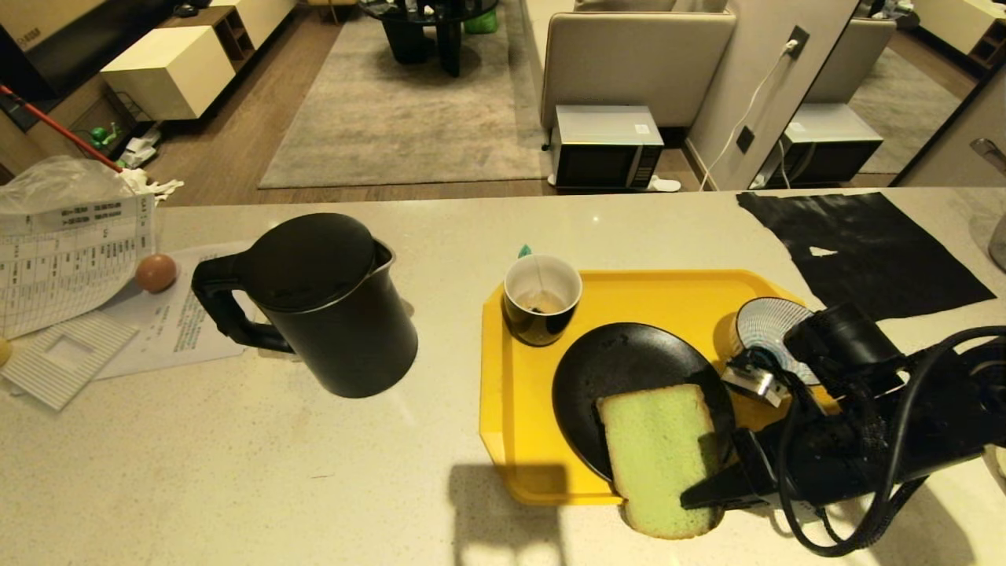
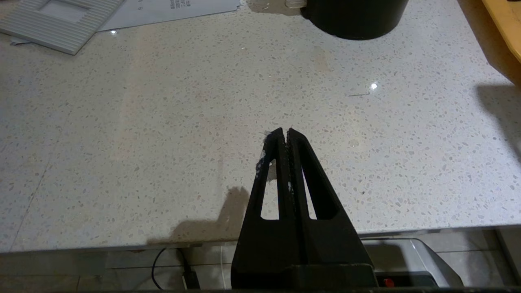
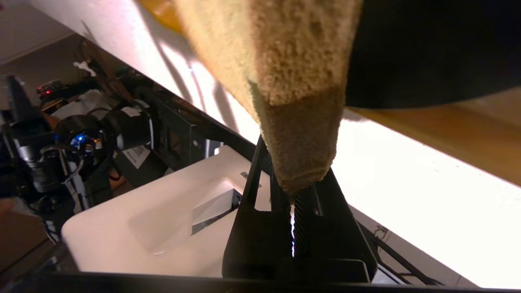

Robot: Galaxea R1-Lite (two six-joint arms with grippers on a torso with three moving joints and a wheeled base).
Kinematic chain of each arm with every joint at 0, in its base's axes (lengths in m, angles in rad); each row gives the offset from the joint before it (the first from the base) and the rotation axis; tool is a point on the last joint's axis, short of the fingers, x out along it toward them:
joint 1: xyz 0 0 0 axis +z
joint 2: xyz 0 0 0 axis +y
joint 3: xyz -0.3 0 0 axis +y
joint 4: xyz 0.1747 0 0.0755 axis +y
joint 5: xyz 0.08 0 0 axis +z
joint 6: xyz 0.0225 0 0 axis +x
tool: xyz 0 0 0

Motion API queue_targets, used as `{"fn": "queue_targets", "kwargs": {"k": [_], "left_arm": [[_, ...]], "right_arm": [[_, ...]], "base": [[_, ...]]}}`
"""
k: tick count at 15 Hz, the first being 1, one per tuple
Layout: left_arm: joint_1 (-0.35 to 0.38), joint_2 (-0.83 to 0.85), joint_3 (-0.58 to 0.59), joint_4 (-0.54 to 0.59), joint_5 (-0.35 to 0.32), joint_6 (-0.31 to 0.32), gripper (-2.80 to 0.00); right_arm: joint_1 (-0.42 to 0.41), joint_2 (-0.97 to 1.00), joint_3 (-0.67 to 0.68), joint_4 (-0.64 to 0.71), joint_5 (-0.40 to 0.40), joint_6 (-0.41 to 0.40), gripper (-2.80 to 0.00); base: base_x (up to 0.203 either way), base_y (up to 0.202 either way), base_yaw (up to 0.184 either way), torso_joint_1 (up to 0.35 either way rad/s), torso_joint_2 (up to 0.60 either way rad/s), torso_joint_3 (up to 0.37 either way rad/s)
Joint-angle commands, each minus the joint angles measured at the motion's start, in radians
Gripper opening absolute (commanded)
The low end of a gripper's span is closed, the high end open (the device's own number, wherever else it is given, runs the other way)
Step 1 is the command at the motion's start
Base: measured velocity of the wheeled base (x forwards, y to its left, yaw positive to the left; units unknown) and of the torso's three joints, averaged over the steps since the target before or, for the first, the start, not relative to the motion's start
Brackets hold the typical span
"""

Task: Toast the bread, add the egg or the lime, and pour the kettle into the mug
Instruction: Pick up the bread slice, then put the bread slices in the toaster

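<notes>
Right pincer (image 1: 711, 491) clamps the thick green-faced, tan-crusted bread (image 1: 656, 456) overhanging the black plate (image 1: 621, 369)

There is printing on some papers, but none of it can be read. A white sheet with a table (image 1: 71, 259) lies at the left of the counter; its rows hold tiny marks that may be numbers, too small to make out. A second sheet of paper (image 1: 189, 314) lies under the egg (image 1: 156, 272) and has lines of small writing, also too small. In the left wrist view, one paper's edge (image 2: 179, 8) shows a few upside-down letters, not clear.
</notes>
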Motion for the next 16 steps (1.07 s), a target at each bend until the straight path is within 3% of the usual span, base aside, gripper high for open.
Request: {"fn": "queue_targets", "kwargs": {"k": [1, 3, 7, 11, 16], "left_arm": [[0.0, 0.001, 0.0, 0.0, 0.0, 0.0, -2.8], [0.0, 0.001, 0.0, 0.0, 0.001, 0.0, -2.8], [0.0, 0.001, 0.0, 0.0, 0.001, 0.0, -2.8], [0.0, 0.001, 0.0, 0.0, 0.001, 0.0, -2.8], [0.001, 0.001, 0.0, 0.0, 0.001, 0.0, -2.8]], "right_arm": [[-0.007, -0.066, -0.004, 0.003, 0.005, 0.019, -2.8], [-0.009, -0.107, -0.012, -0.002, 0.006, 0.068, -2.8], [-0.009, -0.189, -0.016, 0.004, 0.006, 0.092, -2.8], [-0.01, -0.27, -0.066, 0.003, 0.0, 0.189, -2.8], [-0.098, -0.299, -0.168, 0.022, -0.097, 0.203, -2.8]], "base": [[0.0, 0.0, 0.0, 0.0, 0.0, 0.0], [0.0, 0.0, 0.0, 0.0, 0.0, 0.0], [0.0, 0.0, 0.0, 0.0, 0.0, 0.0], [0.0, 0.0, 0.0, 0.0, 0.0, 0.0], [0.0, 0.0, 0.0, 0.0, 0.0, 0.0]]}}
